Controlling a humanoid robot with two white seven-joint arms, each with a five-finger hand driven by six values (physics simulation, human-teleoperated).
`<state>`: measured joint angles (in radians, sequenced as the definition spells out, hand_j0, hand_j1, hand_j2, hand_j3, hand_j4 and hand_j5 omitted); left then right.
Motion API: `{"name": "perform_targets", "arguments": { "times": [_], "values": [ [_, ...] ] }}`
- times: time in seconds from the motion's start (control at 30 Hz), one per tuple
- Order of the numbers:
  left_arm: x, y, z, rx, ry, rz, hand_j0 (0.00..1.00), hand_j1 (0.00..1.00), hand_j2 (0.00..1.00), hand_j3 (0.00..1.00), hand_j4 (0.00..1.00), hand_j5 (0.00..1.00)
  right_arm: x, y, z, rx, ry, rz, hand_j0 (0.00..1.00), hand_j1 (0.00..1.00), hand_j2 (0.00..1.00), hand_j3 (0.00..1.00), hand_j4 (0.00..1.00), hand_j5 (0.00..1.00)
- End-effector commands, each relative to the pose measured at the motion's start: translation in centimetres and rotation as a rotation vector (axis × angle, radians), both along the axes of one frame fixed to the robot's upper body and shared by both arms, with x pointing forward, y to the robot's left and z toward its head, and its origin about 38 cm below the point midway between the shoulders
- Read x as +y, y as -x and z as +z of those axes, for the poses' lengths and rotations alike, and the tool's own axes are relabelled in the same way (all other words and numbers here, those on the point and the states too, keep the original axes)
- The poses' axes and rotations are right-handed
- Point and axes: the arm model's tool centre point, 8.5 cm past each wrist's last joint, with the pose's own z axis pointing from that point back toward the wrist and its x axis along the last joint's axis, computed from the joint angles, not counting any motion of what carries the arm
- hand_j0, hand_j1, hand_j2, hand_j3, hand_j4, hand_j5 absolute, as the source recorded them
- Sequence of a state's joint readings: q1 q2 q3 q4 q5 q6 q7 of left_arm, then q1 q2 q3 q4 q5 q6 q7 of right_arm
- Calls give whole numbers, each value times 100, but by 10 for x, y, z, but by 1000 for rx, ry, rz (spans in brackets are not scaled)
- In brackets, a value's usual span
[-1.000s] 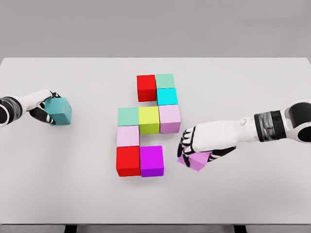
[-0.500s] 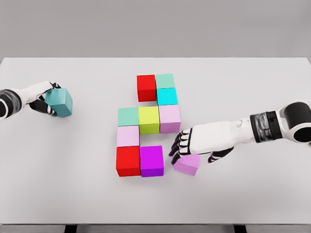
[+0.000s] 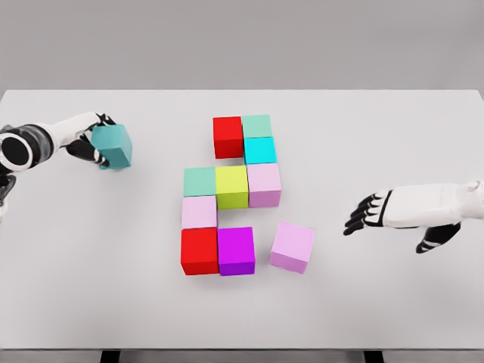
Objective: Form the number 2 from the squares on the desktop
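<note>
Several coloured cubes form a partial figure at the table's middle: a red cube (image 3: 228,136), a mint one (image 3: 257,125), a cyan one (image 3: 260,150), a middle row with a yellow-green cube (image 3: 232,187), and a bottom row of a red cube (image 3: 200,250) and a magenta cube (image 3: 236,250). A loose pink cube (image 3: 292,246) lies slightly askew just right of the magenta one. My right hand (image 3: 372,215) hovers open to the right of it, apart from it. My left hand (image 3: 102,144) is shut on a teal cube (image 3: 113,145), held above the table at the left.
The white table (image 3: 393,302) has its front edge near the bottom of the picture. A grey wall stands behind it.
The right hand set the pink cube down beside the magenta cube, let go and drew back to the right. The left hand carried the teal cube up and rightward.
</note>
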<state>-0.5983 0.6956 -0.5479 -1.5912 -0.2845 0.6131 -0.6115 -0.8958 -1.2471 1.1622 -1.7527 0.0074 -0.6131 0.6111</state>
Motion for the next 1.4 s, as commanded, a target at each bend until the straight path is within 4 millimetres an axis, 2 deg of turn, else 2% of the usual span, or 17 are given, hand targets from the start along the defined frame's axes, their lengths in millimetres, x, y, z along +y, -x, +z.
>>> {"name": "perform_targets", "arguments": {
  "times": [0.0, 0.03, 0.13, 0.3, 0.47, 0.67, 0.7, 0.9, 1.03, 1.37],
  "values": [
    [-2, -3, -6, 12, 11, 7, 49, 49, 49, 49, 49, 49, -6, 10, -20, 45, 56, 6, 100, 100, 100, 100, 100, 100],
    [-4, -4, -6, 11, 15, 4, 48, 48, 48, 48, 48, 48, -6, 11, -23, 45, 69, 12, 100, 100, 100, 100, 100, 100],
    [-7, -5, -5, 9, 21, 2, 46, 46, 46, 46, 46, 46, 11, 11, -34, 66, 57, 56, 100, 100, 100, 100, 100, 100],
    [-17, -15, -8, 15, 50, 6, 46, 46, 46, 46, 46, 46, 30, 5, -34, 51, 33, 99, 100, 100, 100, 100, 100, 100],
    [-28, -26, -8, 19, 76, 10, 46, 46, 46, 46, 46, 46, 37, -6, -32, 35, 26, 105, 100, 100, 100, 100, 100, 100],
    [-36, -27, -9, 19, 85, -1, 45, 45, 45, 45, 45, 45, 36, -18, -39, 40, 27, 78, 100, 100, 100, 100, 100, 100],
    [-42, -28, -9, 15, 94, -9, 45, 45, 45, 45, 45, 45, 37, -22, -41, 41, 24, 74, 100, 100, 100, 100, 100, 100],
    [-58, -33, -6, 1, 104, -26, 45, 45, 45, 45, 45, 45, 44, -28, -41, 35, 13, 78, 100, 100, 100, 100, 100, 100],
    [-61, -39, -9, 11, 111, -13, 45, 45, 45, 45, 45, 45, 43, -30, -41, 33, 15, 73, 100, 100, 100, 100, 100, 100],
    [-76, -47, -11, 18, 130, -17, 44, 44, 44, 44, 44, 44, 56, -37, -36, 14, -2, 97, 100, 100, 100, 100, 100, 100]
  ]
}}
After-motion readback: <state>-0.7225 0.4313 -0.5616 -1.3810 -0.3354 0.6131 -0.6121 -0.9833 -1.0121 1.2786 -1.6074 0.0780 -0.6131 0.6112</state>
